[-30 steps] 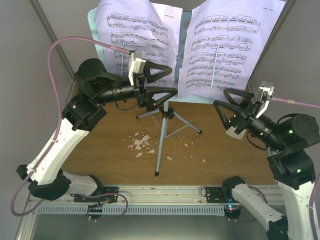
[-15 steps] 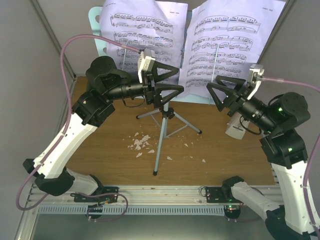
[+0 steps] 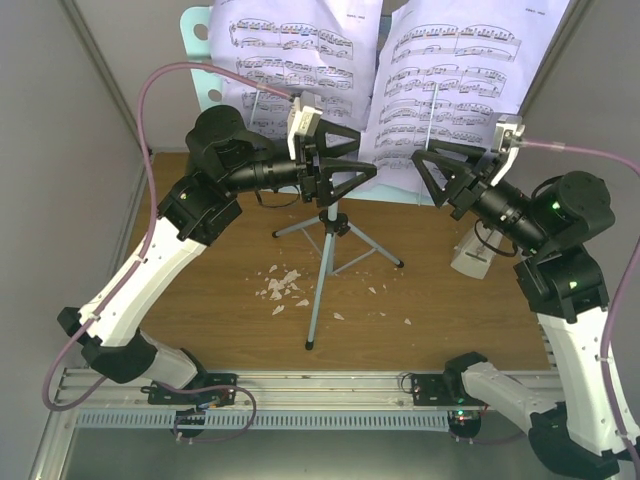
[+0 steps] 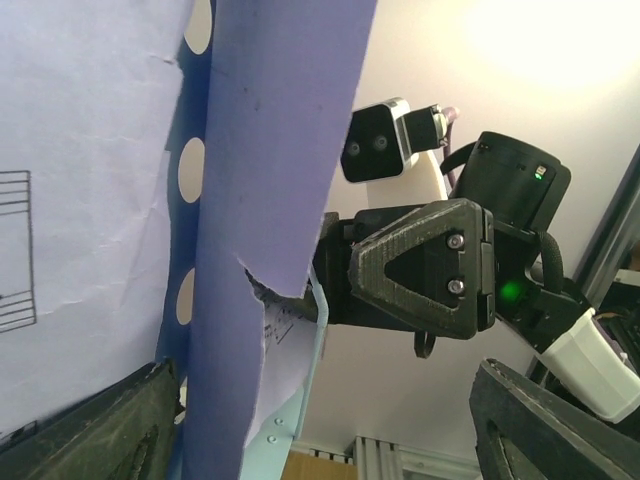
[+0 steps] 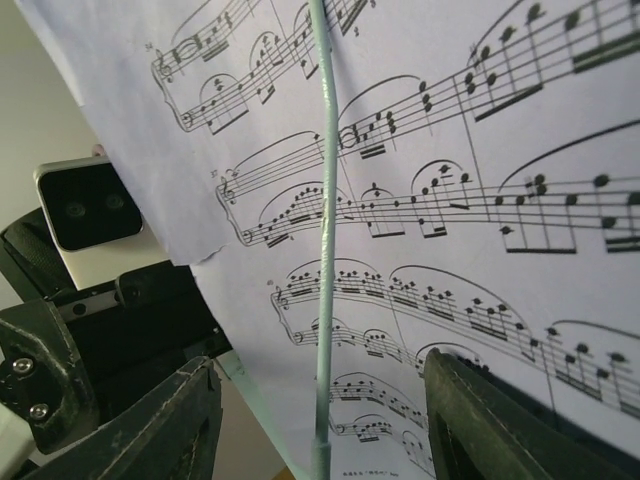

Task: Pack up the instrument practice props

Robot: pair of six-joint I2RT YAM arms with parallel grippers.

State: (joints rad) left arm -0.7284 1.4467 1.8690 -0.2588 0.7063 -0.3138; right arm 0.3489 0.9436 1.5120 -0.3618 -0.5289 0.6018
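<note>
While the music pages (image 3: 460,80) rest on the stand (image 3: 320,280), back of table (image 3: 220,290), my L claw (image 3: 345,160) and R claw (image 3: 432,178) hang spread, empty, at their lower edges. Risk: one pg edge torn; rough pinch rips further, or tips stand.

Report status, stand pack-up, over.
Both open: left gripper straddles left page's edge, right gripper at right page. Both pages on stand, nothing gripped. Metronome partly behind right arm.

Pale blue stand (image 3: 205,100) w/ round holes, white pages (image 3: 460,80) w/ blk notes, brown wood table (image 3: 215,290)
</note>
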